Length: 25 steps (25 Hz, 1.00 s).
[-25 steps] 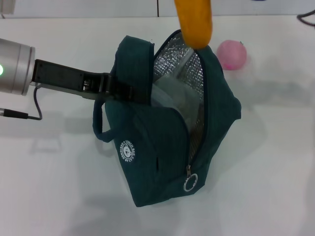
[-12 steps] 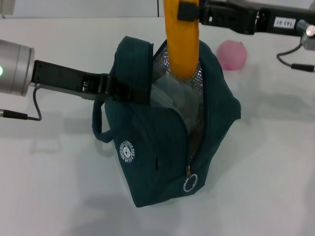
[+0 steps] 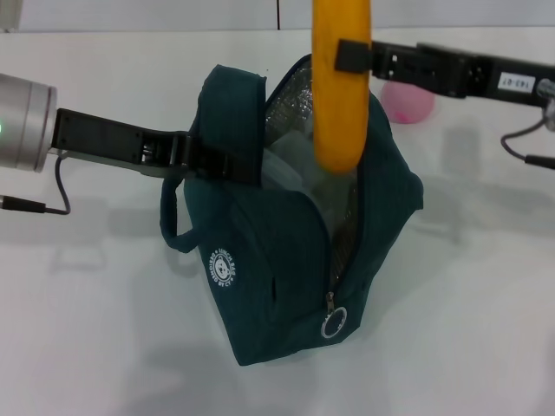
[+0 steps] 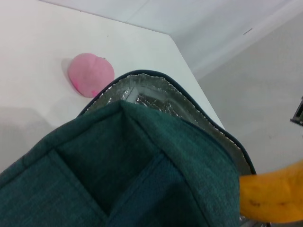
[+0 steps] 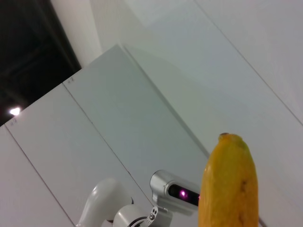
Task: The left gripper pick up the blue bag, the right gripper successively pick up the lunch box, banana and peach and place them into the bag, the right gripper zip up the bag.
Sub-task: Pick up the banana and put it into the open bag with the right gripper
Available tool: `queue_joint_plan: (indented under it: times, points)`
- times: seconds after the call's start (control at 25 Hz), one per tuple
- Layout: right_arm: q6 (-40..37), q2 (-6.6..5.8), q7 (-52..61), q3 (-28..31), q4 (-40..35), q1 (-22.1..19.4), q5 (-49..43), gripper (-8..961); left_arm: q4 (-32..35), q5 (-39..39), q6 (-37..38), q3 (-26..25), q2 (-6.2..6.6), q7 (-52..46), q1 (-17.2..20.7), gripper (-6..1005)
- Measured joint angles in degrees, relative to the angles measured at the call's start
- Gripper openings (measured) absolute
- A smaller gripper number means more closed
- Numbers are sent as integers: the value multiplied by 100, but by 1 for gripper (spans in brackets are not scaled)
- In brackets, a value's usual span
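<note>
The dark teal bag (image 3: pixel 286 234) stands on the white table, its top open and its silver lining (image 3: pixel 290 113) showing. My left gripper (image 3: pixel 204 156) is shut on the bag's top edge at its left side. My right gripper (image 3: pixel 351 56) is shut on the banana (image 3: pixel 341 87) and holds it upright, its lower end inside the bag's opening. The lunch box (image 3: pixel 290 169) lies inside the bag, pale and partly hidden. The pink peach (image 3: pixel 408 100) sits on the table behind the bag; it also shows in the left wrist view (image 4: pixel 90 74). The banana shows in both wrist views (image 4: pixel 274 198) (image 5: pixel 227 184).
The bag's zipper pull ring (image 3: pixel 333 323) hangs at the lower front of the open zip. A black cable (image 3: pixel 52 204) hangs from my left arm at the left. The table's far edge (image 3: pixel 173 30) meets a wall.
The banana has come down and slightly right, deeper into the bag's opening. My right arm has lowered into view. The left gripper and bag have stayed put.
</note>
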Motion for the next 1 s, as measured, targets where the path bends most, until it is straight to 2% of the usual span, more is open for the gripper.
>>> queue_joint_plan:
  times: [0.44, 1.0]
  points:
    - [-84, 22, -8, -75, 627, -89, -29, 416, -6, 0, -10, 0, 0, 1, 23, 51]
    - [85, 40, -28, -205, 906, -234, -2, 415, -17, 0, -8, 0, -7, 1, 29, 52]
